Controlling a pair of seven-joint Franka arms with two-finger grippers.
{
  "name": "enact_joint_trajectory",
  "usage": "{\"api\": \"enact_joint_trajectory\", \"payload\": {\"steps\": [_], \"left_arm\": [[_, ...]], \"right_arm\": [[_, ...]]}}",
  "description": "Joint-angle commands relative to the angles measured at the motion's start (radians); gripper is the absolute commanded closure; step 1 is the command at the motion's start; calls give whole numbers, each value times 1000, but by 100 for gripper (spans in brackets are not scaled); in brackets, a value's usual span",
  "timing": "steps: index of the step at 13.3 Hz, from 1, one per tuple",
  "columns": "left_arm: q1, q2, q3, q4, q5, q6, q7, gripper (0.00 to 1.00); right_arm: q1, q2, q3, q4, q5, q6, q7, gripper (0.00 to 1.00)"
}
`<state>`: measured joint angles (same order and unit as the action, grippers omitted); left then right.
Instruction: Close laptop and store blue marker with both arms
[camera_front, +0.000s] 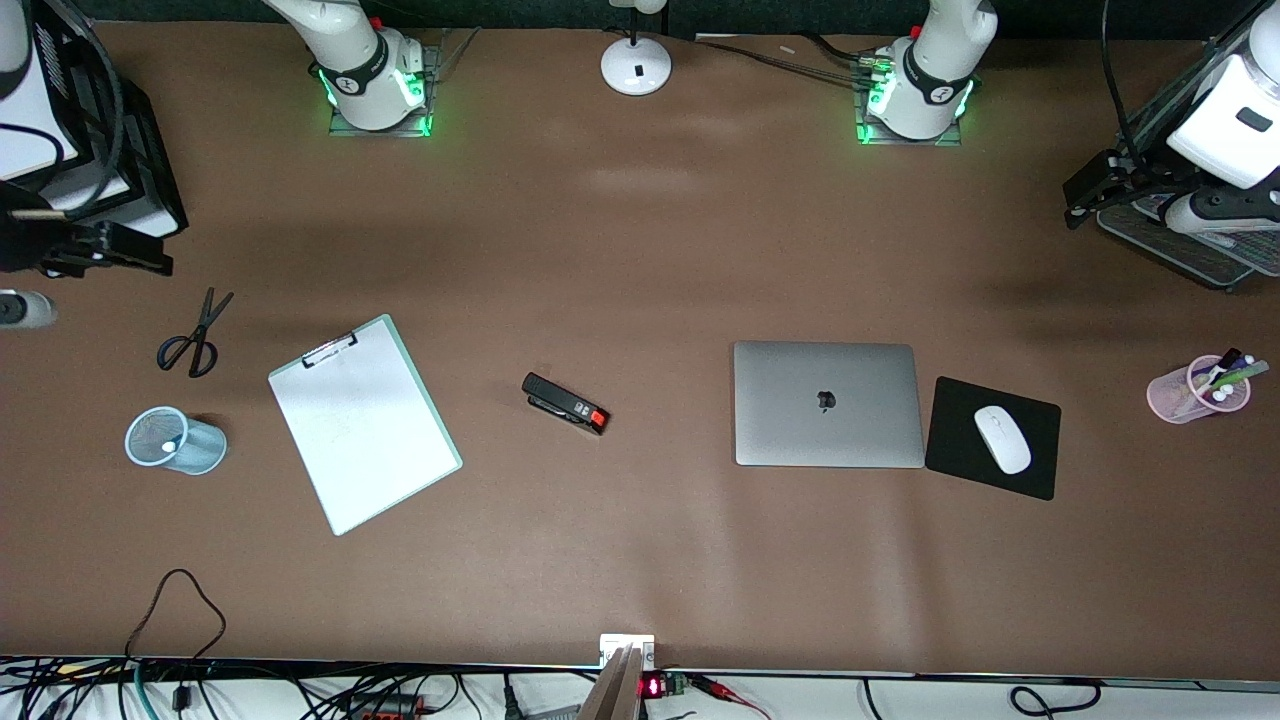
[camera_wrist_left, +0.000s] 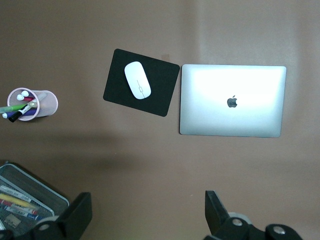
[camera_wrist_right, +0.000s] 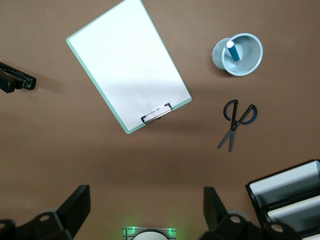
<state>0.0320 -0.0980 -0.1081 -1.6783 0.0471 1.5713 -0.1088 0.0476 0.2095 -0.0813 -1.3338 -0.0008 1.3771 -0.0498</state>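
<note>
- The laptop (camera_front: 828, 404) lay shut on the table (camera_front: 640, 250), toward the left arm's end, just beside the black mouse pad (camera_front: 955, 445).
- The blue marker (camera_wrist_right: 232, 51) stood in the pale blue mesh cup (camera_front: 176, 441), near the table edge at the right arm's end.
- The left gripper (camera_wrist_left: 147, 212) hung high at the left arm's end of the table, fingers wide, holding nothing.
- The right gripper (camera_wrist_right: 146, 210) hung high at the right arm's end, fingers wide, empty.

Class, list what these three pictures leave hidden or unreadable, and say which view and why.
- laptop: screen and keys hidden under its shut lid, front and left wrist views.
- blue marker: lower part hidden inside the blue mesh cup, right wrist view.
- pens in the pink cup: too small to count.
</note>
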Motion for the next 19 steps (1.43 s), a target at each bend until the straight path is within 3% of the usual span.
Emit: {"api": "enact_joint_trajectory", "payload": {"steps": [1,6,15,19], "left_arm": [[3,-12,-1,-9,-16,-4,26,0],[3,-12,-1,-9,-18,-2,24,0],[11,-20,2,-9,-19,-2,49,0],[74,-23,-5,-8,-96,1,132,0]], "right_arm": [[-8,-65,-9,-67,-24,25,13,0],[-32,-208,-9,-263,-24,114,18,0],[-29,-234,0,-259,-22,109,27,0],[-32,-228,-3,-252,-13,117,28,0]]}}
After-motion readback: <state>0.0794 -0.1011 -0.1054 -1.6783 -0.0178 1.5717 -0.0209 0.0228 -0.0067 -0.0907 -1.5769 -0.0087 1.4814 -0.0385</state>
